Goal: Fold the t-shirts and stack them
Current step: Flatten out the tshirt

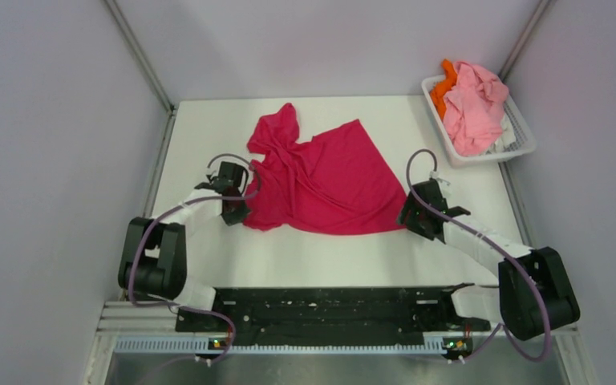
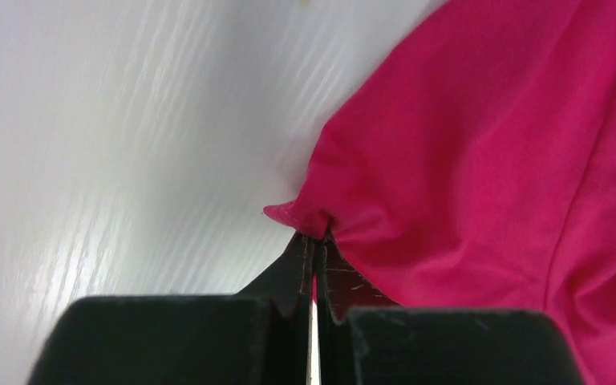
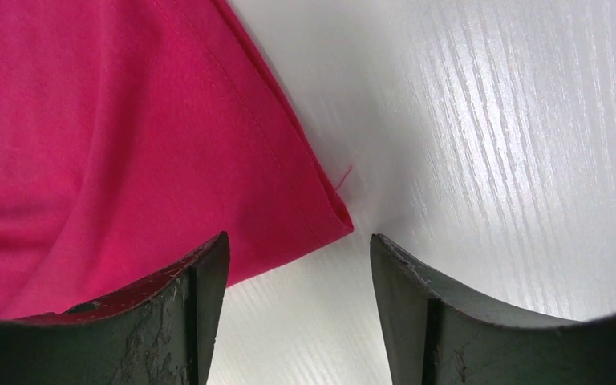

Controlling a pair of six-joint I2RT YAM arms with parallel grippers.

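– While you're on that rig, how far along?
– Barely started, I'd say. Magenta t-shirt (image 1: 321,180) lies rumpled and unfolded, well left of the basket (image 1: 524,149); pink t-shirt (image 1: 475,108) and orange t-shirt (image 1: 446,87) sit inside the basket, nothing stacked
– Pincers?
– My left gripper (image 2: 314,239) is pinching the magenta t-shirt's edge on the side away from the basket; my right gripper (image 3: 298,241) is spread, straddling the hem corner nearer the basket, not yet gripping

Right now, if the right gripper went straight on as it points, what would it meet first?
Most likely the corner of the magenta t-shirt, just ahead of the open right gripper, then the table beneath. Depth is unclear.
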